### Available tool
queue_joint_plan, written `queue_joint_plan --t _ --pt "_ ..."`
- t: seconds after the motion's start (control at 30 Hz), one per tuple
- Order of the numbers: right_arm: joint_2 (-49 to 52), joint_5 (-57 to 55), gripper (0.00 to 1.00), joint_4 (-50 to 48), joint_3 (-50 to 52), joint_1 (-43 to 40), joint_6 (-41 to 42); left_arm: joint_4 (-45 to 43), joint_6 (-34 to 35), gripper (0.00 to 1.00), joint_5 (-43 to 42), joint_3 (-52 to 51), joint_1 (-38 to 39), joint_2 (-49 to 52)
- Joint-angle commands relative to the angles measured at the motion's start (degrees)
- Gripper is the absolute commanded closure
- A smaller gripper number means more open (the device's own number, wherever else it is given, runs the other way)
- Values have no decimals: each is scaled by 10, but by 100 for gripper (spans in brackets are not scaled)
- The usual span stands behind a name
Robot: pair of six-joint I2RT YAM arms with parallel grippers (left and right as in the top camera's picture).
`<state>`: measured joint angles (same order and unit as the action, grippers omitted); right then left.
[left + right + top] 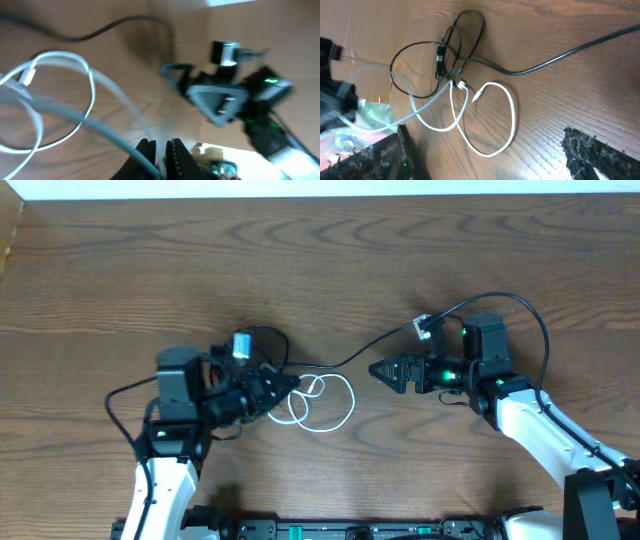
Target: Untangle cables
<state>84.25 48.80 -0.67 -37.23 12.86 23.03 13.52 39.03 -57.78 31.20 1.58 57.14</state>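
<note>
White cable (513, 120) sits pinched in your left gripper (283, 387), jaws nearly together; right gripper (385, 370) gapes wide. Separation step: next, catch the black cable (520, 73).

1. The desk (100, 270) is brown with a wavy wood-grain pattern.
2. The white cable (75, 117) is plain white.
3. The black cable (570, 51) is plain black.
4. The right gripper (378, 370) is black, with a green light behind it.

Tabletop (330, 240) was matt wood grain. The white cable (513, 117) looked smooth, glossy plastic. The black cable (540, 65) was matt, rubbery.
</note>
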Motion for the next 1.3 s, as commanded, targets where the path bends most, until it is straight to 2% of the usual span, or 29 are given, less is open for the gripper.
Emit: queue_joint_plan --t 0.0,0.07,0.33,0.57,0.8,0.87,1.1,1.27 --pt "-4 -5 1 2 -2 -4 1 36 -11 83 124 0 42 11" --pt "-4 -5 1 2 -2 -4 1 44 -11 67 142 0 63 20" --pt "-4 -12 1 8 -2 -4 1 44 -13 40 192 0 138 75" --pt "-3 -29 1 13 -2 11 1 47 -13 35 199 0 161 126" --pt "-3 -87 1 5 -2 53 6 59 -13 32 177 13 160 127" --pt "-3 -107 1 -2 -2 75 5 77 -32 30 177 27 155 127" --pt "-3 -198 1 -1 -2 133 8 106 -76 28 185 27 104 127" --pt "-3 -251 1 -2 -2 165 25 161 -89 28 277 27 45 127"
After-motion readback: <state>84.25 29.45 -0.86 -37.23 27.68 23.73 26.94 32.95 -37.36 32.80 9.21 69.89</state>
